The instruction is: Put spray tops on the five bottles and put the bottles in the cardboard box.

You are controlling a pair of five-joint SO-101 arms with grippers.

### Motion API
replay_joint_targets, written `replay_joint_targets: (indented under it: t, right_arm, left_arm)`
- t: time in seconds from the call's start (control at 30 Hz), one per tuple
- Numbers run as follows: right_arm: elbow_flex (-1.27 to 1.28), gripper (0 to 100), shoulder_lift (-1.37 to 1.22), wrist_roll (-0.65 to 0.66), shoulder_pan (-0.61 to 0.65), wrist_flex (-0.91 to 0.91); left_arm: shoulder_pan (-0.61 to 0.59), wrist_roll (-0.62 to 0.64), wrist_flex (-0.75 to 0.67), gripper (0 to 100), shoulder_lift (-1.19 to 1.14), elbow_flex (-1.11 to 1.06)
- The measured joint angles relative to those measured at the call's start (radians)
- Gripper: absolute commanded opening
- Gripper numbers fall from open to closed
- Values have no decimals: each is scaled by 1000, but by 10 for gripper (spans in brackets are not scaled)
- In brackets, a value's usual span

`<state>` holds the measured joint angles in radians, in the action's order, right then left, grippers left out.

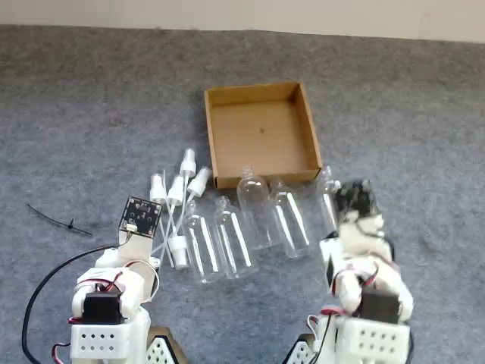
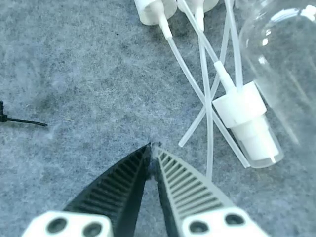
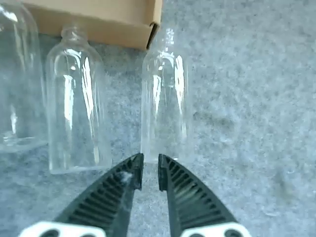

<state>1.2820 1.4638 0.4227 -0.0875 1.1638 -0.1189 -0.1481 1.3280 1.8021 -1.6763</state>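
From above, we see a grey worktop (image 1: pixel 91 114) with an open cardboard box (image 1: pixel 258 152) toward its far side. Five clear bottles (image 1: pixel 256 208) lie on their sides in a row just in front of the box, uncapped, with their necks toward it. Five white spray tops (image 1: pixel 176 189) lie in a loose cluster beside the leftmost bottle, their thin tubes crossing. A black cable tie (image 1: pixel 61 222) lies well apart, farther left. The left arm (image 1: pixel 114 299) sits near the spray tops, and the right arm (image 1: pixel 364 280) sits near the end bottle.

From the left wrist, we see the left arm's fingers (image 2: pixel 118 187) pressed together at the tips over bare worktop. One spray top (image 2: pixel 247 126) lies near them, just beside a bottle (image 2: pixel 281 59).

From the right wrist, we see the right arm's fingers (image 3: pixel 187 197) a narrow gap apart, pinching nothing, just short of the base of a bottle (image 3: pixel 165 98). A corner of the box (image 3: pixel 98 22) lies beyond.
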Motion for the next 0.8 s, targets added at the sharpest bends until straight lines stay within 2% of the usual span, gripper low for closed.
replay_joint_targets:
  t: [0.2, 0.4, 0.57, 0.8]
  right_arm:
    - [-459, 187, -629, 0, 48, 77]
    - [-881, 212, -1208, 0, 141, 149]
    - [-999, 213, -1450, -5, 161, 147]
    - [-1030, 213, -1551, -8, 153, 78]
  left_arm:
    - [0, 0, 0, 18, 0, 0]
    - [0, 0, 0, 18, 0, 0]
    - [0, 0, 0, 18, 0, 0]
    - [0, 0, 0, 18, 0, 0]
